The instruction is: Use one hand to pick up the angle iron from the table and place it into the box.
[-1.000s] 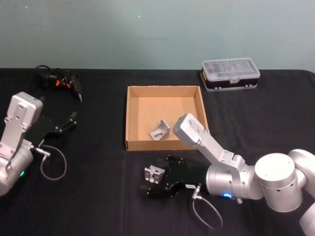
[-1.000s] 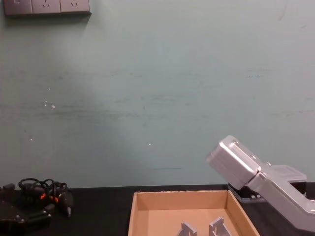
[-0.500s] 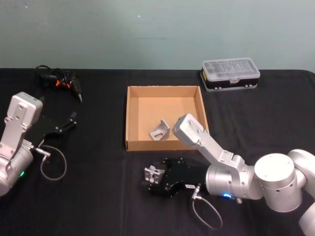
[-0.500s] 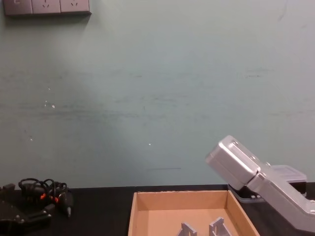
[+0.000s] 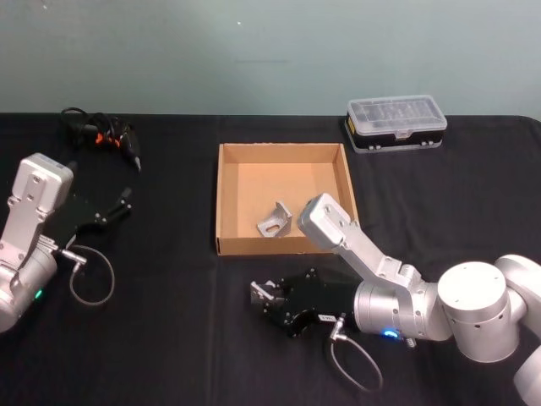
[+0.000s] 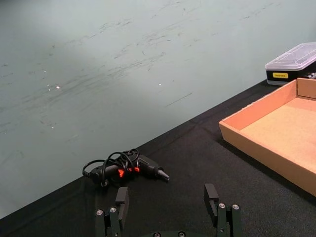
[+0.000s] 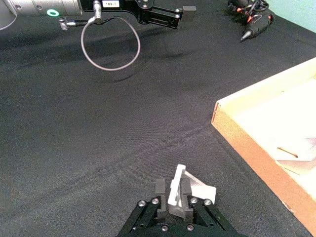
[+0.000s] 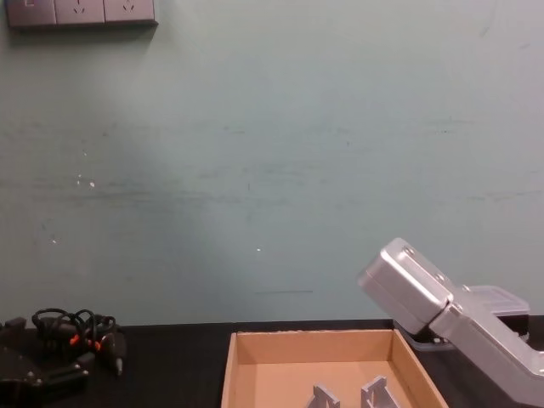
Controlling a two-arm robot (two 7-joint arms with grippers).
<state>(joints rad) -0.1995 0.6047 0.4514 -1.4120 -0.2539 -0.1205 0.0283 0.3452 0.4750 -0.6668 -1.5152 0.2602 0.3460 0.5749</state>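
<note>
An angle iron [image 5: 260, 292], a small silver bracket, sits just in front of the box's near wall over the black table [image 5: 169, 330]. My right gripper [image 5: 272, 298] is shut on it; in the right wrist view the angle iron [image 7: 181, 188] stands between the black fingers [image 7: 159, 188]. The tan cardboard box [image 5: 222, 199] lies at mid-table with another angle iron [image 5: 275, 220] resting inside near its front wall. My left gripper [image 5: 120, 203] is parked at the left side, open and holding nothing [image 6: 166, 197].
A black case with a clear lid [image 5: 396, 125] stands at the back right. A black tool with a coiled cord [image 5: 106, 135] lies at the back left. A cable loop [image 5: 91, 275] hangs beside the left arm.
My right gripper has shut on the angle iron; the iron now sits between the fingers. The left arm has stayed put.
</note>
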